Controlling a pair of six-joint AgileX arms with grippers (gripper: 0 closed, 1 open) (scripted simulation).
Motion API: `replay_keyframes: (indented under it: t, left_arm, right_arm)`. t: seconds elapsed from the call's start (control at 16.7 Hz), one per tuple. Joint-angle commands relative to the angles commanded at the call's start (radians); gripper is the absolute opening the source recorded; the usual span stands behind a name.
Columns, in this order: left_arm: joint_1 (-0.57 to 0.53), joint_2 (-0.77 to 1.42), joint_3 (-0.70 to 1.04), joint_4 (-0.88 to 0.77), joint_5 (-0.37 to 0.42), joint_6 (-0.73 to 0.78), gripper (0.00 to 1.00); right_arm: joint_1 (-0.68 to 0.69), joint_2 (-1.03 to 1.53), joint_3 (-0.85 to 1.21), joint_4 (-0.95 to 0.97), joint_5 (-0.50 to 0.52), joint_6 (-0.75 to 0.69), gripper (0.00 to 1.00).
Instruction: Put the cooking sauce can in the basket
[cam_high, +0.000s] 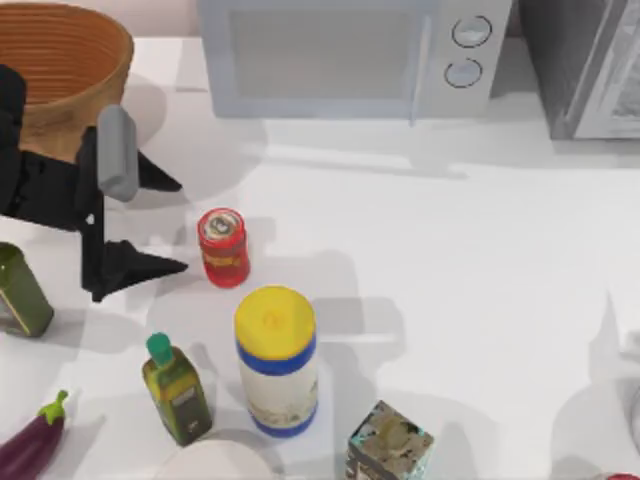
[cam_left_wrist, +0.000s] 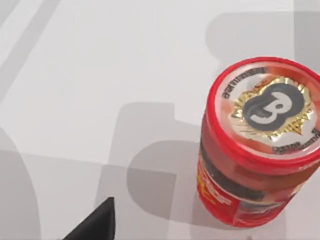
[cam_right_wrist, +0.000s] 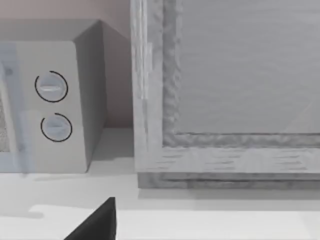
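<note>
Cooking sauce can (cam_high: 223, 246): you are seeing it standing upright on the table (cam_high: 450, 250), untouched, just beyond the left gripper (cam_high: 178, 225). That gripper's jaws are spreading wide, tips pointing at the can, apparently lining up a side grasp; the basket (cam_high: 60, 70) is waiting behind the gripper.

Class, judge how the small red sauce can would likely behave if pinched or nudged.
The cooking sauce can looks rigid, so it probably won't crush. Its smooth round wall may slip between fingers. Standing upright and squat, it seems fairly stable, but tipped over it would likely roll.
</note>
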Motion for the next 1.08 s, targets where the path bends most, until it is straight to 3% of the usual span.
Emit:
replay_keyframes:
  t: [0.18,0.6,1.08]
  left_arm:
    - [0.001,0.060,0.015,-0.016,0.046,0.024,1.00]
    - [-0.015,0.057,0.022,0.005,0.042,-0.011,1.00]
    - [-0.134,0.137,-0.001,0.252,0.011,-0.191,1.00]
  right_arm:
    - [0.000,0.000,0.000,0.000,0.000,0.000,1.00]
    - [0.000,0.000,0.000,0.000,0.000,0.000,1.00]
    - [0.000,0.000,0.000,0.000,0.000,0.000,1.00]
